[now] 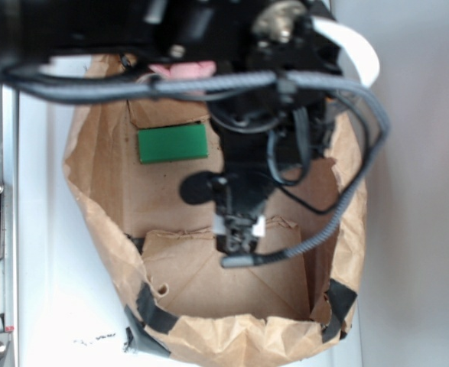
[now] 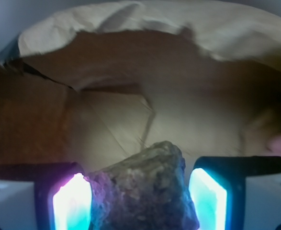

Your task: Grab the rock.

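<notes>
Inside a torn brown paper bag (image 1: pixel 209 306) on a white worktop (image 1: pixel 48 306), the WidowX end effector (image 2: pixel 139 196) pinches the rock (image 2: pixel 142 191), a rough dark lump wedged between its two glowing fingers (image 2: pixel 72 203). Overhead, the arm hides the rock; a green block (image 1: pixel 173 143) lies beside it, a pink plush (image 1: pixel 182 70) beyond.

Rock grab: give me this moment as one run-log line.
phase: lifting rock | rock: between fingers, both pads touching | gripper: low inside paper bag | grip: holding
</notes>
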Controlling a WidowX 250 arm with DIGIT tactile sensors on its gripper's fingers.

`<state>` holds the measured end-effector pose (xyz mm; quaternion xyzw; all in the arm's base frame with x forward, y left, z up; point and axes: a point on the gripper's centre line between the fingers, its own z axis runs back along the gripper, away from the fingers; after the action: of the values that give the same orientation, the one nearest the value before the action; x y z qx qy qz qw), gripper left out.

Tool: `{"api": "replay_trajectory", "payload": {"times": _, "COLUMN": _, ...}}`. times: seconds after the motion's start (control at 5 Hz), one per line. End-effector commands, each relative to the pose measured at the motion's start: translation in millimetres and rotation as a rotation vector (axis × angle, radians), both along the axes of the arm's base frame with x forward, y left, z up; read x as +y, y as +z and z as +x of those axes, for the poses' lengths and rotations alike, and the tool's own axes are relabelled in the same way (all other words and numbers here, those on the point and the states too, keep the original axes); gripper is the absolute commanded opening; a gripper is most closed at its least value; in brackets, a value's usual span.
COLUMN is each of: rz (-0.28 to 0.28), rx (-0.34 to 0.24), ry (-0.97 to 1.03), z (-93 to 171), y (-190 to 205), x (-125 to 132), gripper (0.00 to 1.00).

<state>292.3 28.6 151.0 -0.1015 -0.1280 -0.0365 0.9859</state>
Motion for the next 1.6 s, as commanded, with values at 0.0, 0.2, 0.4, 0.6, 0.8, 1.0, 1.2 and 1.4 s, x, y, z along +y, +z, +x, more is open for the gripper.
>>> {"api": "replay_trajectory", "payload": {"times": 0.0, "rz": 0.218, "rx": -0.023, "ry": 0.130, "z": -5.9, "y": 33.7, "x": -4.6, "gripper": 0.00}}
{"api": "replay_trajectory", "payload": {"times": 0.2, "rz": 0.283, "rx": 0.064, "ry": 0.163, "z": -8.7, "y": 33.8, "x": -7.0, "gripper": 0.00}}
{"api": "replay_trajectory", "payload": {"times": 0.4, "rz": 0.343, "rx": 0.118, "ry": 0.239, "z": -14.4, "y": 31.8, "x": -13.8, "gripper": 0.00}}
{"api": "replay_trajectory", "payload": {"times": 0.6, "rz": 0.315, "rx": 0.092, "ry": 0.318, "z": -16.1, "y": 30.2, "x": -17.4, "gripper": 0.00}}
{"api": "replay_trajectory", "payload": {"times": 0.8, "rz": 0.217, "rx": 0.057, "ry": 0.399, "z": -17.1, "y": 30.2, "x": -17.9, "gripper": 0.00}}
{"api": "replay_trajectory", "payload": {"times": 1.0, "rz": 0.206, "rx": 0.033, "ry": 0.396, "z": -17.8, "y": 28.6, "x": -19.2, "gripper": 0.00}}
{"api": "replay_trajectory", "payload": {"times": 1.2, "rz": 0.197, "rx": 0.023, "ry": 0.395, "z": -18.1, "y": 28.0, "x": -19.6, "gripper": 0.00}}
{"api": "replay_trajectory", "payload": {"times": 1.4, "rz": 0.188, "rx": 0.019, "ry": 0.399, "z": -16.1, "y": 27.4, "x": -18.1, "gripper": 0.00}}
